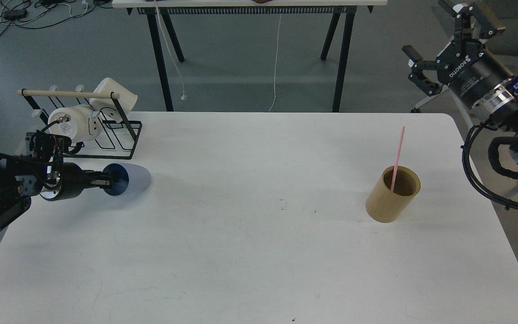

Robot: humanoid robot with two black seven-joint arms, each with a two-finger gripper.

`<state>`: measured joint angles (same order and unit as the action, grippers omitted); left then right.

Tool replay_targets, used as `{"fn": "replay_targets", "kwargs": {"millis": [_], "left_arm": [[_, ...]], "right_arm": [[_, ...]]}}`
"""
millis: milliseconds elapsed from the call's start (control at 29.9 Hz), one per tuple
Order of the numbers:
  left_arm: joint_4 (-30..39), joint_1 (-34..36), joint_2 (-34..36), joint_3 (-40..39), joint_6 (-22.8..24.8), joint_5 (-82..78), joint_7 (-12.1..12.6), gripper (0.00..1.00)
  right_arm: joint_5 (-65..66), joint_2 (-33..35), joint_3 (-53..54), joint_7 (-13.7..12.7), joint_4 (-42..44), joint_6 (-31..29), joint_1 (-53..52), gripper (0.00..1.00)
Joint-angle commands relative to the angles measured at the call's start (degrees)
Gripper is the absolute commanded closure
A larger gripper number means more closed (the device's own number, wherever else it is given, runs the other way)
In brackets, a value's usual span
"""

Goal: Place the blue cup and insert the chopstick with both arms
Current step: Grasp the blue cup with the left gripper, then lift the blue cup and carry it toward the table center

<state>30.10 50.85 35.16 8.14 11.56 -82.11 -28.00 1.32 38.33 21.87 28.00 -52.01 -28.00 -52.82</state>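
The blue cup [131,178] lies tilted on its side at the table's left, near the wire rack, with its dark-blue mouth turned left. My left gripper [108,182] reaches in from the left with its fingers closed at the cup's rim. The pink chopstick [398,155] leans upright in a tan cylinder holder [389,202] on the right side of the table. My right gripper [443,42] is open and empty, raised beyond the table's far right corner, well away from the stick.
A black wire rack [119,135] with a pale wooden rod and white mugs [72,126] stands at the far left, just behind the cup. A trestle table [250,4] stands on the floor beyond the white table [259,261].
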Motion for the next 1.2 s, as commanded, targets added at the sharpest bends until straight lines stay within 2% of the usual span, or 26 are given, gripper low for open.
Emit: {"fn": "replay_targets", "kwargs": {"millis": [0, 100, 301, 402, 502, 602, 636, 870, 1037, 1171], "left_arm": [[0.6, 0.3, 1.1, -0.4, -0.6, 0.1, 0.0, 1.00], [4.3, 2.1, 2.9, -0.7, -0.6, 0.1, 0.0, 1.00], [18.7, 11.4, 6.7, -0.7, 0.4, 0.3, 0.0, 1.00], [24.0, 15.7, 5.7, -0.5, 3.5, -0.1, 0.0, 1.00], [26.0, 21.0, 1.3, -0.1, 8.3, -2.7, 0.0, 1.00], [26.0, 26.8, -5.2, -0.1, 15.7, -11.9, 0.0, 1.00], [26.1, 28.7, -6.8, -0.2, 16.4, -14.7, 0.0, 1.00], [26.0, 38.9, -22.5, 2.3, 16.4, -26.7, 0.0, 1.00], [24.3, 43.2, -35.1, 16.1, 16.4, -27.4, 0.0, 1.00], [23.6, 43.5, -35.2, 25.7, 16.4, -27.6, 0.0, 1.00]], "right_arm": [[0.0, 0.1, 0.1, 0.0, 0.1, 0.0, 0.0, 0.00], [0.0, 0.2, 0.5, 0.0, 0.2, 0.0, -0.1, 0.00], [-0.2, 0.3, 3.7, 0.0, 2.9, 0.0, -0.1, 0.00], [-0.3, 0.3, 6.2, 0.0, 5.1, 0.0, -0.1, 0.01], [-0.3, 0.3, 8.7, 0.0, 7.7, 0.0, -0.2, 0.01], [-0.3, 0.3, 10.6, 0.0, 9.6, 0.0, -0.3, 0.01], [-0.4, 0.3, 10.9, 0.0, 9.9, 0.0, -0.3, 0.00], [-1.1, 1.5, 11.3, 0.0, 11.5, 0.0, -0.2, 0.01], [-1.1, 3.3, 13.1, 0.0, 12.7, 0.0, -0.1, 0.01], [-1.1, 4.0, 13.2, 0.0, 12.7, 0.0, -0.1, 0.01]]}}
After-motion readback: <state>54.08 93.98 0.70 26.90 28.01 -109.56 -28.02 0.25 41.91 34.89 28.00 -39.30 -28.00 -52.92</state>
